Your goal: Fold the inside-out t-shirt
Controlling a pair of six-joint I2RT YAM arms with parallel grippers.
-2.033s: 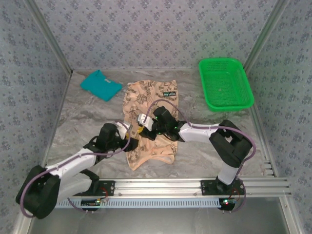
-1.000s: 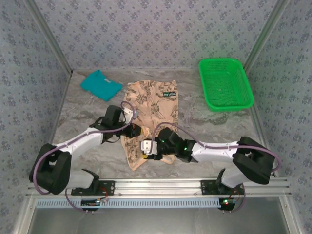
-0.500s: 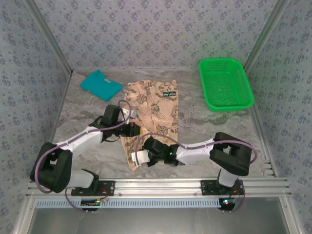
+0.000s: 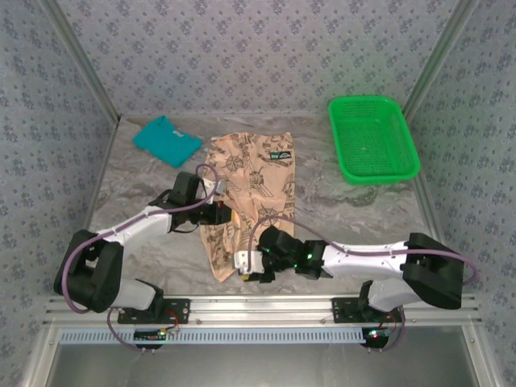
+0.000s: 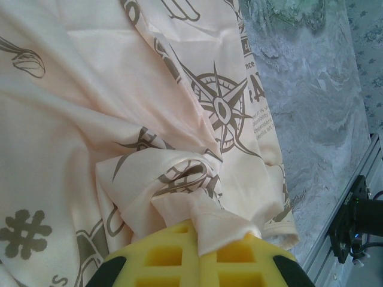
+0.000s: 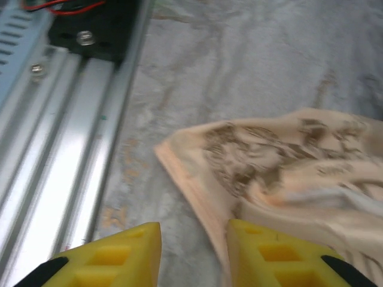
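The shirt (image 4: 251,173) lies in the middle of the table (image 4: 153,242).
The right gripper (image 6: 192,242) has moved to its near edge, jaws a little apart, its arm hiding some hem. The left gripper (image 5: 200,254) now pinches a fold.

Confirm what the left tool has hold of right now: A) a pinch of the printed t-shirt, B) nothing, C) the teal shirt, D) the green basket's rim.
A: in the left wrist view the left tool is shut on a bunched fold of the printed t-shirt.
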